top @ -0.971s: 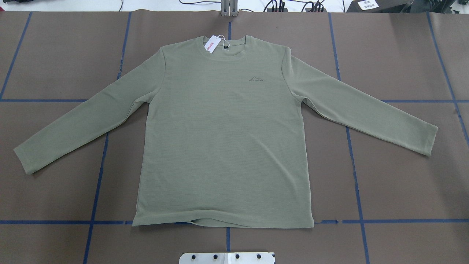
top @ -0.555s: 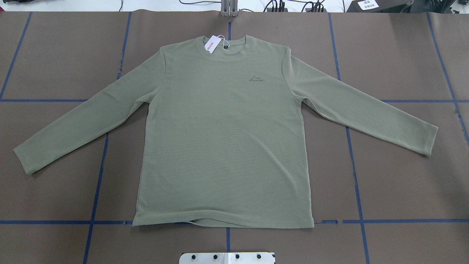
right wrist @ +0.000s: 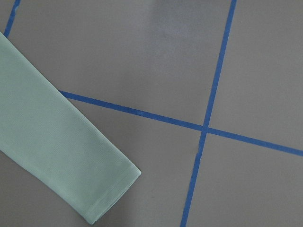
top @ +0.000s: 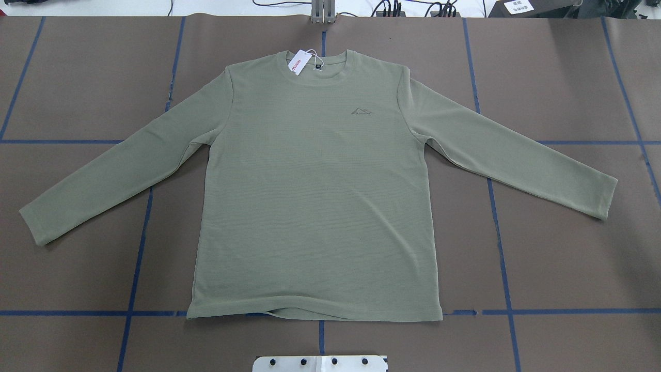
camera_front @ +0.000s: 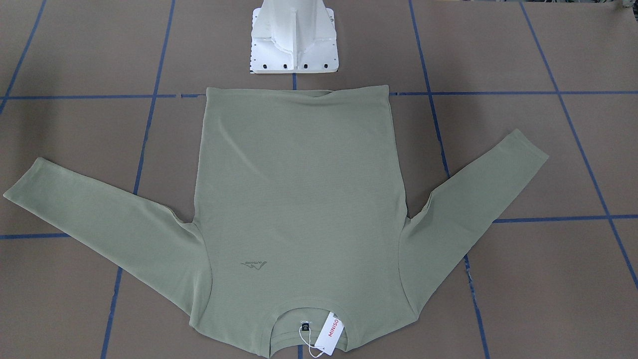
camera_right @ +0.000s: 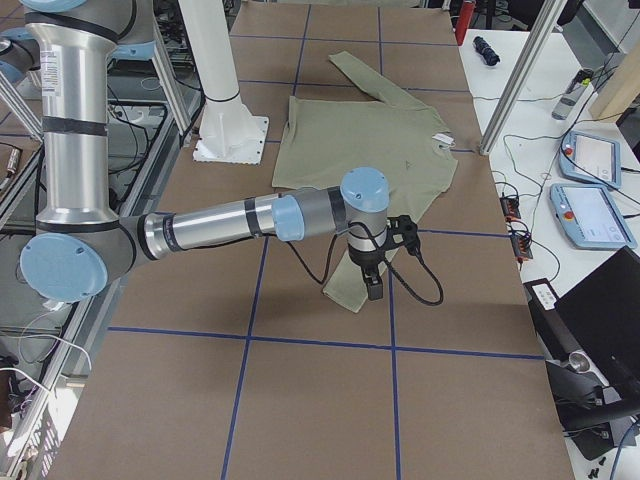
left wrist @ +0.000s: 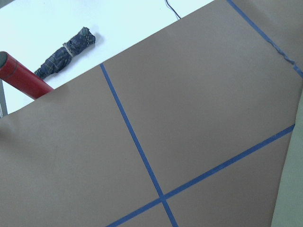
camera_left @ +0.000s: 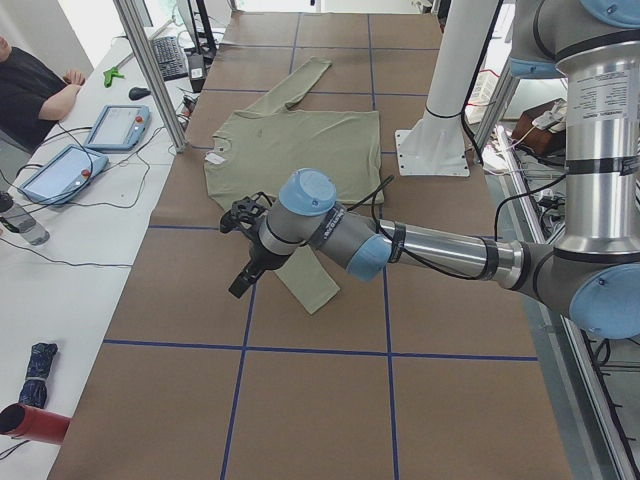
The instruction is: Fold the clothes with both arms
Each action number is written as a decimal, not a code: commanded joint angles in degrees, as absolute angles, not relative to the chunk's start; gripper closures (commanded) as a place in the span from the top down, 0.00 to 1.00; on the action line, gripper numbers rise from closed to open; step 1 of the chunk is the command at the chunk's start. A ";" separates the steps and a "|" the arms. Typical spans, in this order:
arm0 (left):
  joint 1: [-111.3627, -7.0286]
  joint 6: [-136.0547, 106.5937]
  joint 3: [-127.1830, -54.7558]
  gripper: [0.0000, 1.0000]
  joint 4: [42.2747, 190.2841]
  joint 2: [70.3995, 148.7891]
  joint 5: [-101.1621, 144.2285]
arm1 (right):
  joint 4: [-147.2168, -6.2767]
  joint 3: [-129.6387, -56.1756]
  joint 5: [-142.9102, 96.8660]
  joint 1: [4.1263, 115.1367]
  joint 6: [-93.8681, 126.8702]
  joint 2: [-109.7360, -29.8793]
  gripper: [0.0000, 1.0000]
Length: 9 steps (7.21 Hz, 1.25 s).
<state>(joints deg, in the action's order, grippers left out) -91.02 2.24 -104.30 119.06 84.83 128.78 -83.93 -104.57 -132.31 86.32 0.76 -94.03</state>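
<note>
Nearest the robot, the shirt [top: 315,206] has its hem along a blue tape line [top: 568,311], just beyond the pedestal base [camera_front: 294,45]. It is spread flat and face up, probably so both sleeves can fold inward freely. The left gripper [camera_left: 238,289] hangs beyond the left sleeve [top: 113,175] and the right gripper [camera_right: 375,290] beyond the right sleeve [top: 516,155]. Whether either gripper's fingers are apart cannot be told. Bare table [top: 568,258] lies outside both cuffs. Farthest away, the hang tag [top: 298,64] rests at the collar.
</note>
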 commanded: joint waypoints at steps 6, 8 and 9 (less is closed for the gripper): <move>-91.05 1.14 -103.89 1.00 119.97 84.29 128.85 | -33.75 -82.01 -123.33 69.63 39.29 -96.86 0.77; -91.05 1.14 -103.89 1.00 119.97 84.29 128.85 | -33.66 -81.39 -121.91 66.02 39.29 -96.15 0.77; -91.05 1.14 -103.80 1.00 119.97 84.46 128.85 | -33.66 -81.21 -121.82 64.61 39.29 -96.15 0.75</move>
<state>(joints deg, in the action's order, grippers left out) -91.06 1.14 -103.86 119.97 84.32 128.85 -33.73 -81.46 -122.21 66.44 39.26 -96.24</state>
